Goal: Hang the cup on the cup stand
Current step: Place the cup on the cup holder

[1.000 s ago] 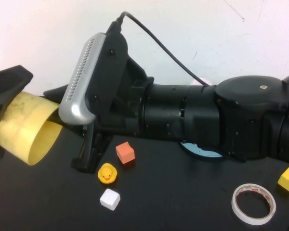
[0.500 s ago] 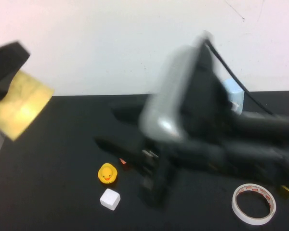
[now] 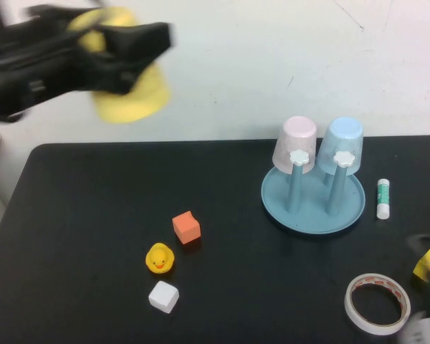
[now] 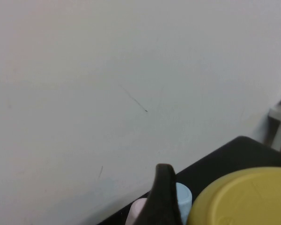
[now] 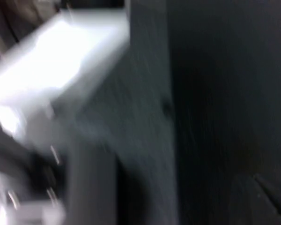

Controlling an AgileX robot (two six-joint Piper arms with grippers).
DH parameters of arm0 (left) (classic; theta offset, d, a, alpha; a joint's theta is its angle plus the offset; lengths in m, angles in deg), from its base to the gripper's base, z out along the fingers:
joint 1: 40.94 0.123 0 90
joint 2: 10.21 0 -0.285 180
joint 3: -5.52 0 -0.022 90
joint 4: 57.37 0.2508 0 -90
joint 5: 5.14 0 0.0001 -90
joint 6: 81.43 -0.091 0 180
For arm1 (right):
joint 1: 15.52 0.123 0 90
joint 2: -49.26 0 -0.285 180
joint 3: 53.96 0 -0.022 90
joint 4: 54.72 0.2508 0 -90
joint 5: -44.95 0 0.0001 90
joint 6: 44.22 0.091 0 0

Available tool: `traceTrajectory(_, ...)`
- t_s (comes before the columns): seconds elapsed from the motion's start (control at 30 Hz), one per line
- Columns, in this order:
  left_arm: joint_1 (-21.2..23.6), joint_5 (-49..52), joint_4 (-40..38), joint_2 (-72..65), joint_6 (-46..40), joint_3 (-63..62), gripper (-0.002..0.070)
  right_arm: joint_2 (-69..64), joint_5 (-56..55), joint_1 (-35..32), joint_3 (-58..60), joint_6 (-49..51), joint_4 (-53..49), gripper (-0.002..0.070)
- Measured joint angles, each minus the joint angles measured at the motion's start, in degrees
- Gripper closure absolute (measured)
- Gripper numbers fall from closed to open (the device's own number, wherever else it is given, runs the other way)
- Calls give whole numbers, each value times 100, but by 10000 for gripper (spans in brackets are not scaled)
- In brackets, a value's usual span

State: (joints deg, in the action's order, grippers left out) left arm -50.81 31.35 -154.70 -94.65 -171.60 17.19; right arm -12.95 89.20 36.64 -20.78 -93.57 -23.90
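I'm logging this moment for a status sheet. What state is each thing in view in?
yellow cup: gripped in the left gripper, lifted at the far left, above the table.
pink cup: upside down on a peg.
blue cup: upside down on a peg.
cup stand: upright on the table; two front pegs free.
tape roll: lying flat.
glue stick: lying on its side.
right gripper: shut, at the bottom-right corner of the high view.

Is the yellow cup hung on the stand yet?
No. The left claw holds the cup aloft, apart from the stand.
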Motion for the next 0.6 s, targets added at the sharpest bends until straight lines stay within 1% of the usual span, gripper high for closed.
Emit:
traceTrajectory(0.07, -308, -163, 10, -409, -269, -328, 115, 238, 479, 0, -53, 1122, -1328, 671)
traceTrajectory(0.13, -557, -335, 10, -761, -536, -565, 115, 492, 712, 0, -53, 2103, -2512, 673)
traceTrajectory(0.23, -994, -597, 10, -1342, -894, -940, 115, 963, 861, 0, -27, 3394, -3888, 675)
traceTrajectory(0.37, -1456, -810, 10, -2096, -1186, -1415, 115, 1619, 911, 0, 169, 4877, -5151, 675)
traceTrajectory(0.47, -1710, -865, 10, -2660, -1244, -1761, 115, 2106, 926, 0, 475, 5825, -5851, 675)
traceTrajectory(0.6, -1942, -902, 10, -3246, -1275, -2288, 115, 2634, 937, 0, 1104, 6833, -6675, 676)
